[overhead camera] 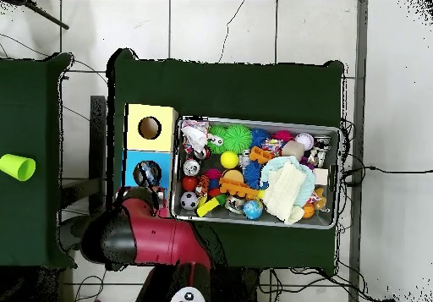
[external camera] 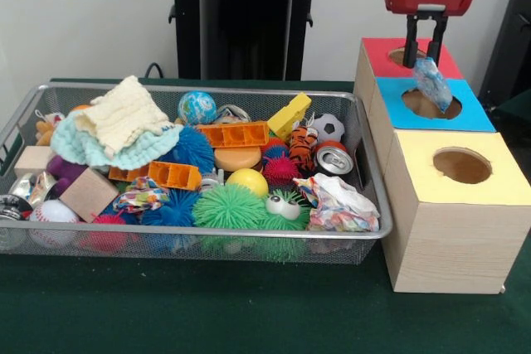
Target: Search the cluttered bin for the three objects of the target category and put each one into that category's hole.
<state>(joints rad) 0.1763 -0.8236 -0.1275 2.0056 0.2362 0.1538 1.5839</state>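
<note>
The hand (external camera: 425, 49) hung over the blue-topped box, its 2 fingers closed on a crumpled bluish plastic wrapper (external camera: 433, 84) that dangled just above the hole (external camera: 431, 104). The wrapper's lower end reached the hole's near rim in the front view; whether it touched the box could not be told. In the overhead view the arm covered the red-topped box, and the blue hole (overhead camera: 147, 173) lay just beyond the arm's end.

The bin (external camera: 372, 155) stood on the green worktop (external camera: 249, 304) immediately beside the 3 boxes, heaped with toys, among them a crushed drink can (external camera: 334, 160) and a crumpled printed wrapper (external camera: 338, 204) at the end nearest the boxes.

Judgement: the step in hand was the drop of 1 target item. To do it well, the wrapper should be centred over the opening and lowered until its tail enters the hole before the fingers part, since light film may drift or catch on the rim. Neither the red hole behind nor the yellow hole (external camera: 461, 166) in front should receive it.
</note>
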